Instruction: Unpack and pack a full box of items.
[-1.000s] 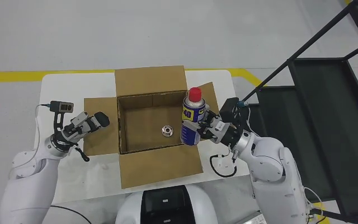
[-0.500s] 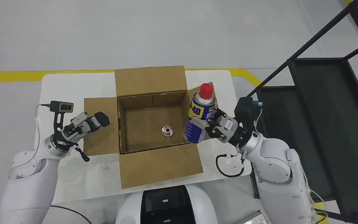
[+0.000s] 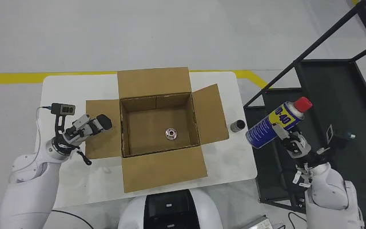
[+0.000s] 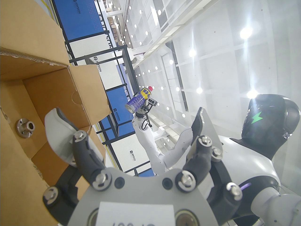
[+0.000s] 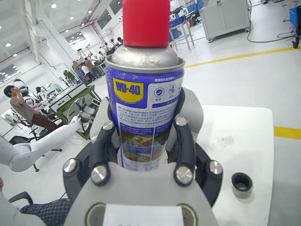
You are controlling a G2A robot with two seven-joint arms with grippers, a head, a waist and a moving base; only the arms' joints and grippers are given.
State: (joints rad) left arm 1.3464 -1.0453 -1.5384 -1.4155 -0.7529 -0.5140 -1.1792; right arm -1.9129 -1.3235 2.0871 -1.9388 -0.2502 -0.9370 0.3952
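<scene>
Right tool point(image 3: 290, 137) is clamped on the one spray can point(image 3: 276, 122), its two fingers pressed against opposite sides of the blue and yellow body, as the right wrist view shows. That can hangs in the air past the right edge of the white worktop point(image 3: 63, 91), above a dark metal rack point(image 3: 326, 86) standing beside it. The can is tilted, with its base toward the worktop and its red cap point(image 3: 302, 103) pointing away. One open cardboard box point(image 3: 154, 103) sits on the middle of the worktop, reaching its far edge. All four of its flaps are folded outward. One thing lies inside it, a small round metal flange point(image 3: 170, 133) with a centre hole, resting on the box floor near the middle. One short dark ring point(image 3: 237, 125) stands on the bare worktop near the right edge, just beside the tip of the box's right flap and apart from it. Left tool point(image 3: 100, 123) hangs over the box's left flap on the left side of the worktop, its two fingers spread apart and holding nothing.
</scene>
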